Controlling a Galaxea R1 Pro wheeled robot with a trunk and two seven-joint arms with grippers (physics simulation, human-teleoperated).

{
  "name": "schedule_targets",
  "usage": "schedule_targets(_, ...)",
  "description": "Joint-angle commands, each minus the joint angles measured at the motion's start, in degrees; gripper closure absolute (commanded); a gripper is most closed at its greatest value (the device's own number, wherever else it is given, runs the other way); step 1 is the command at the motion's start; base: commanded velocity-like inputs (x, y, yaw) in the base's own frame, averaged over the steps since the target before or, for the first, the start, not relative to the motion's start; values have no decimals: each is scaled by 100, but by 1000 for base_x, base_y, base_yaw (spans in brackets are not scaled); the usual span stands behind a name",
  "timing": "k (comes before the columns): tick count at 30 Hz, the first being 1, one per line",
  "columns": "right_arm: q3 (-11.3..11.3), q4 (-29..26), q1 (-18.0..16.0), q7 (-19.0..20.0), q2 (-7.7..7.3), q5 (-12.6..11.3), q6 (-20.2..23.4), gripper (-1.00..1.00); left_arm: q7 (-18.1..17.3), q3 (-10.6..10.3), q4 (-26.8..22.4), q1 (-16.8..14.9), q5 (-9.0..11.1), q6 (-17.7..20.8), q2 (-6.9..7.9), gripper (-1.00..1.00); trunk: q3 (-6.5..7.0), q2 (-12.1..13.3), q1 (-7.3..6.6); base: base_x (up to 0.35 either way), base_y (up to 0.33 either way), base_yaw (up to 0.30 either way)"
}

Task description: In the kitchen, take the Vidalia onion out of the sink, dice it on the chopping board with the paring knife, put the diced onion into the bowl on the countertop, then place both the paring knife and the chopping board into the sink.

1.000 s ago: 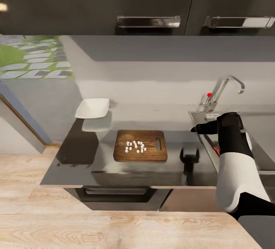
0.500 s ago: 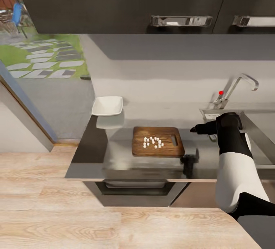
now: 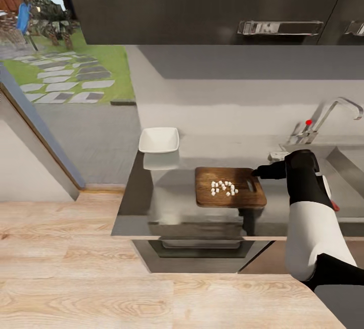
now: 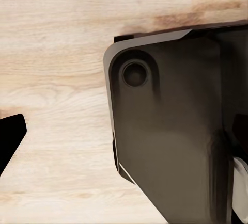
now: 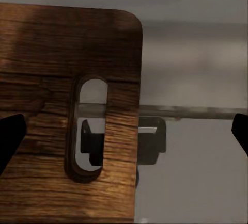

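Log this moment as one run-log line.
onion: diced, on board | bowl: empty | right gripper: open over board's slot end

Head view: from high up, facing forward and down at the countertop (image 3: pixel 167 207) from some way off; chopping board (image 3: pixel 230 193) right of centre, sink (image 3: pixel 349 162) far right.
Right wrist view: very close, straight down on the board's handle-slot end.
Left wrist view: close, down at wooden floor (image 4: pixel 57 53).
Shared: head and right wrist views both show the board.
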Motion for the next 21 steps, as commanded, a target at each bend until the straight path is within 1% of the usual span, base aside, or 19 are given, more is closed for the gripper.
schedule_targets(1, -8, -4, -6, 57, 0, 54, 10, -100, 7, -49, -1, -2, 40, -12, 1, -100, -10, -10, 3, 0, 52, 0)
schedule_targets(11, -23, -3, -6, 52, -41, 69, 2, -100, 7, -54, -1, -2, 40, -10, -12, -100, -10, -10, 3, 0, 7, 0)
schedule_targets(14, -25, -3, -6, 50, -48, 112, 1, -100, 7, -54, -1, -2, 40, -10, -15, -100, -10, -10, 3, 0, -163, 0)
schedule_targets(17, -18, 8, -6, 47, -35, 350, -5, -100, 7, -54, -1, -2, 40, -10, -9, -100, -10, -10, 3, 0, -166, 0)
schedule_targets(19, -17, 42, -6, 48, -14, 387, -7, -100, 7, -54, -1, -2, 40, -10, -9, -100, -10, -10, 3, 0, -49, 0)
schedule_targets(21, -17, 214, -6, 48, 23, 417, -8, -100, 7, -54, -1, -2, 40, -10, -8, -100, -13, -10, 3, 0, -18, 0)
